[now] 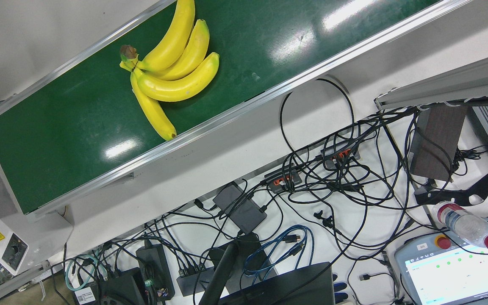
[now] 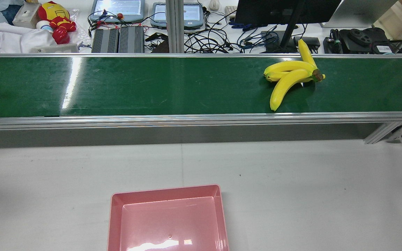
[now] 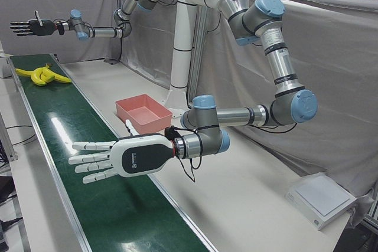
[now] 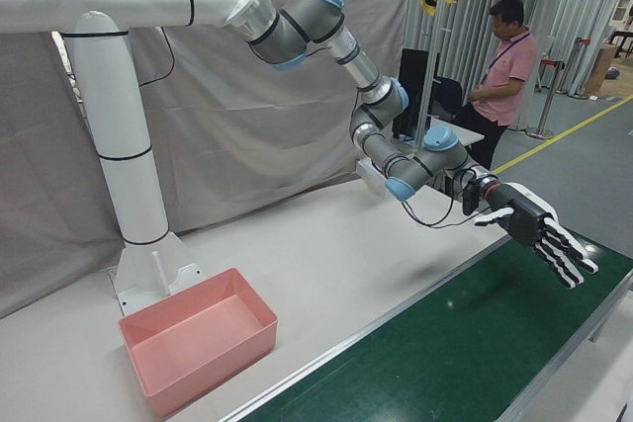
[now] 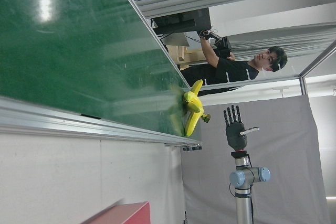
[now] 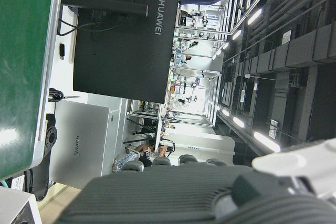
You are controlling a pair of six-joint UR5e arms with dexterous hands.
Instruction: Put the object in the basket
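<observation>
A bunch of yellow bananas (image 1: 172, 72) lies on the green conveyor belt (image 2: 152, 83), toward its right end in the rear view (image 2: 291, 78). The pink basket (image 2: 168, 216) stands empty on the white table near the pedestal (image 3: 144, 113) (image 4: 198, 343). My left hand (image 3: 112, 157) hovers flat and open over the belt's other end, far from the bananas (image 3: 41, 75). Holding nothing, my right hand (image 3: 26, 26) hangs in the air above and beyond the bananas, fingers spread, also seen from the other corner (image 4: 539, 229). The left hand view shows the bananas (image 5: 193, 111) and the right hand (image 5: 235, 129) behind them.
Beyond the belt, a desk carries tangled cables (image 1: 333, 186), a monitor (image 2: 284, 10), teach pendants (image 1: 456, 267) and a water bottle (image 1: 468, 224). A person in a pink shirt (image 4: 499, 37) stands past the white table's far end; another in dark clothes (image 5: 236, 66) is near that desk.
</observation>
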